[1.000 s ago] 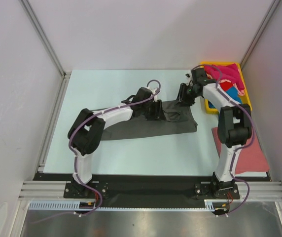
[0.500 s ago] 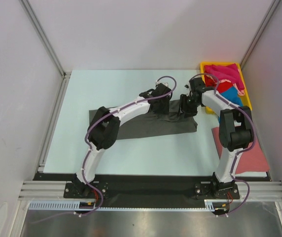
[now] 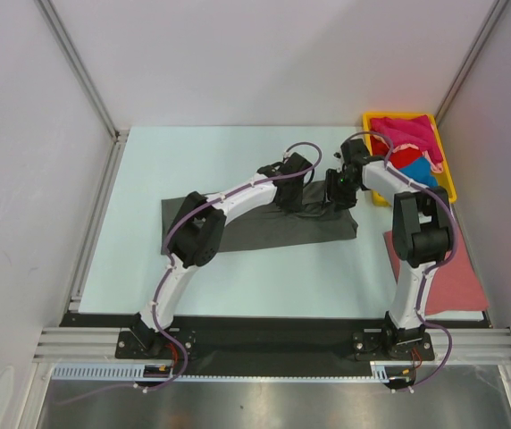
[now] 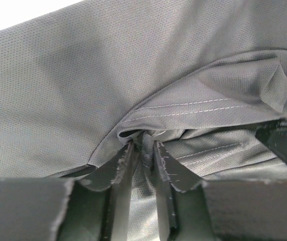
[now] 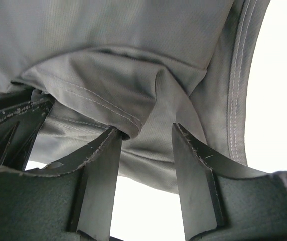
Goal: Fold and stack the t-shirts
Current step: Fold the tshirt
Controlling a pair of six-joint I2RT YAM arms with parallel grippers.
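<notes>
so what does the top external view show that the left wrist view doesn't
Only the top external view: the whole dark grey t-shirt spread on the table, the yellow tray at the far right holding a magenta shirt, a red shirt and a blue shirt, and a salmon-pink shirt lying near the right arm's base.
Only the left wrist view: the left fingers pinching a small fold of grey cloth just below a double-stitched hem.
Both: the dark grey t-shirt.

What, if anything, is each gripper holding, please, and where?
Left gripper pinches the dark grey t-shirt at a fold beside a stitched hem; right gripper is open.
</notes>
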